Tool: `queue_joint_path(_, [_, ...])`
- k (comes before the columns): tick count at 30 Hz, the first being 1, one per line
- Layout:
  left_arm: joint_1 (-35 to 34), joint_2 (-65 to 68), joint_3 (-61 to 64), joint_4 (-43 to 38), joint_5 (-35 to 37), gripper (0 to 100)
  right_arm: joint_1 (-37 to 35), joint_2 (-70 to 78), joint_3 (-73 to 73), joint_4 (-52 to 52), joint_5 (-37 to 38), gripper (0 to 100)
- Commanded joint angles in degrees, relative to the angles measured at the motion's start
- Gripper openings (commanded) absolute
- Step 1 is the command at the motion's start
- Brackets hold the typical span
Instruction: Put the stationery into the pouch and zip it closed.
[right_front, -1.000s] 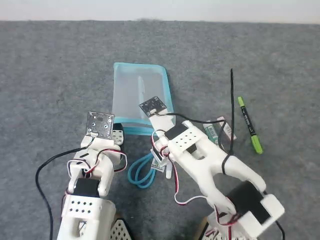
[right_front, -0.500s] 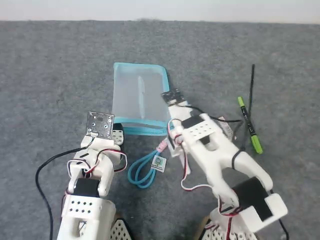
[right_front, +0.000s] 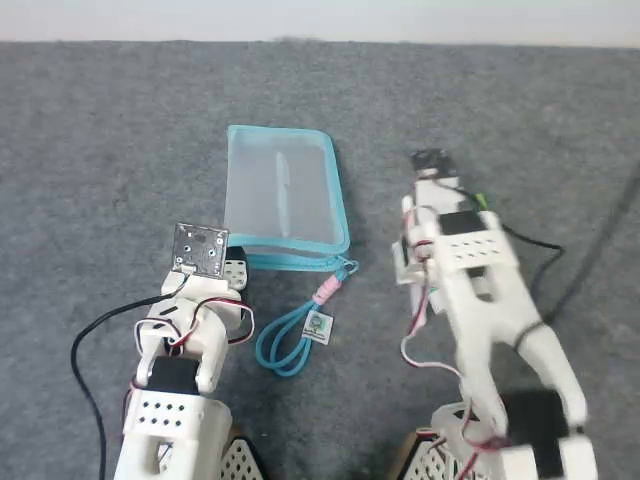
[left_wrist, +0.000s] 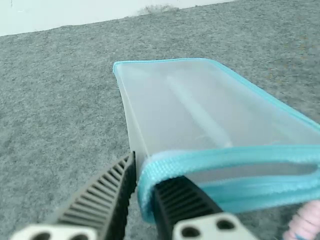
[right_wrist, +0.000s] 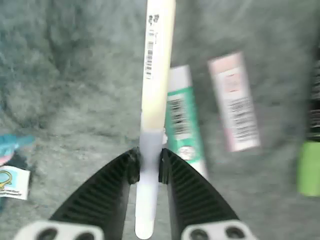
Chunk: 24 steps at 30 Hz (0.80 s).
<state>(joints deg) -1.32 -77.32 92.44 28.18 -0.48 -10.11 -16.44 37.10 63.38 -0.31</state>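
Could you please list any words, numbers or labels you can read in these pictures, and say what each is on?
Nothing is legible enough to quote.
White pen: barcode and small print, blurred.
Green-and-white stick: barcode, digits blurred.
Pink stick: barcode, blurred.
White tag: round emblem, print too small.

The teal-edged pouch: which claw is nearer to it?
Left. The left claw is clamped on the zipper edge of the pouch; the right claw, holding a pen, is apart from it.
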Motion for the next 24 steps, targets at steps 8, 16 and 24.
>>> queue_joint_path(8, [0.0, -1.49, -0.84, -0.97, -0.79, 1, 22.02, -7.78, -13.98, 10.07, 27.16, 0.7])
queue_joint_path(16, [0.0, -1.49, -0.75, -0.88, -0.79, 1, 31.6, 14.55, -28.75, 9.27, 43.43, 0.8])
queue_joint_path(24, [0.0, -1.49, -0.84, 0.09, -0.79, 1, 33.71, 32.04, -32.18, -0.57, 43.78, 1.1])
